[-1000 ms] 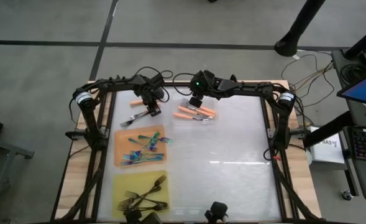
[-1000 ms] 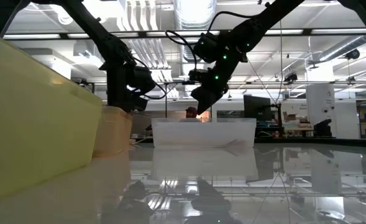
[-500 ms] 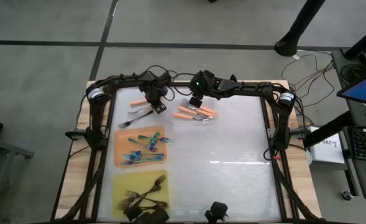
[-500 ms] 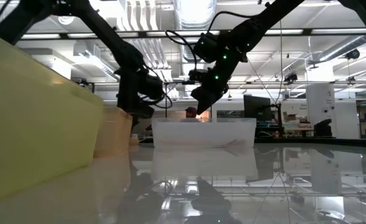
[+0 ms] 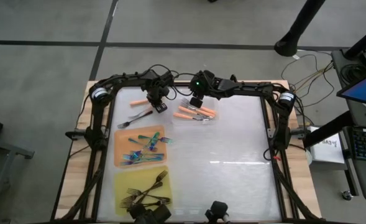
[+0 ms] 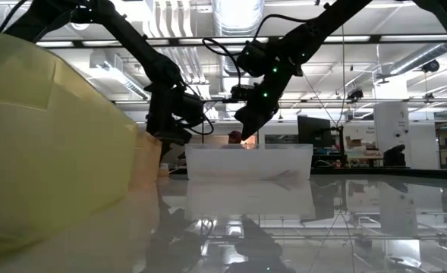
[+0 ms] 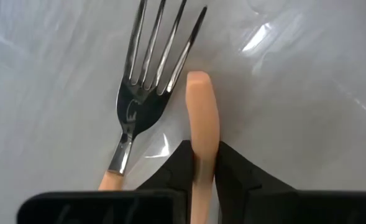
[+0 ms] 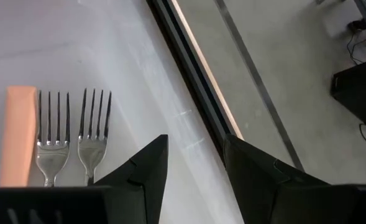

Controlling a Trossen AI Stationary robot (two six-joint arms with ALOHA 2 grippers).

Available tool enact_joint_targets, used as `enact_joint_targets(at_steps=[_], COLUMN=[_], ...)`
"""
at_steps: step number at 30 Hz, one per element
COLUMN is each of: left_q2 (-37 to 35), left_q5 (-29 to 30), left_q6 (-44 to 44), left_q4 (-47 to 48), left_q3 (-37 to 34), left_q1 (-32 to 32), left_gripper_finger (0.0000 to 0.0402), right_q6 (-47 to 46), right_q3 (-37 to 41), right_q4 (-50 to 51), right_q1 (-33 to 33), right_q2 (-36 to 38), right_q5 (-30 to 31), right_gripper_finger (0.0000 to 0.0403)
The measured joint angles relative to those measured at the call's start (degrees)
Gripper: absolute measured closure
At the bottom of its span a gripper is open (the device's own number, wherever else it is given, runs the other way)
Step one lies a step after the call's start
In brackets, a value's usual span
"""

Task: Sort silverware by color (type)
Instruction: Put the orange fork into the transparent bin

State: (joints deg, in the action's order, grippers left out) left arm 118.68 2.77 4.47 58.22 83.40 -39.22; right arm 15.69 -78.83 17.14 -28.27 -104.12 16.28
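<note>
Glossy white tabletop, far edge: sorting forks.

High view: left gripper near the far-left corner, right gripper over the clear tray. Left wrist view: fingers pinch an orange fork by its handle; light, stiff, slippery. Right wrist view: jaws apart, empty. Open room nearby.

Both dark arms reach to the far side of the table. The left gripper points down, its two fingers pressed together on an orange handle. The right gripper hangs just beside it, fingers spread apart
</note>
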Motion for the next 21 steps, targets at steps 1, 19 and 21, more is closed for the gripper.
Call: enact_joint_targets(at_steps=[1,19,21], left_q2=[-0.1,-12.8,-14.2], left_q5=[0.0,-4.8,-8.1], left_q6=[0.0,-0.8,-1.2], left_q4=[0.0,-7.7,-11.9], left_q3=[0.0,0.4,0.4], left_q1=[0.0,0.9,1.7], left_gripper_finger=[0.0377,0.0377,0.0377], right_q6=[0.0,6.7,8.1], right_q3=[0.0,-1.7,-1.7], right_q4=[0.0,1.2,1.3], right_q1=[0.0,-0.9,-1.4], right_q2=[0.0,4.4,6.1], right_q5=[0.0,8.3,10.8], right_gripper_finger=[0.0255,0.0255,0.0255])
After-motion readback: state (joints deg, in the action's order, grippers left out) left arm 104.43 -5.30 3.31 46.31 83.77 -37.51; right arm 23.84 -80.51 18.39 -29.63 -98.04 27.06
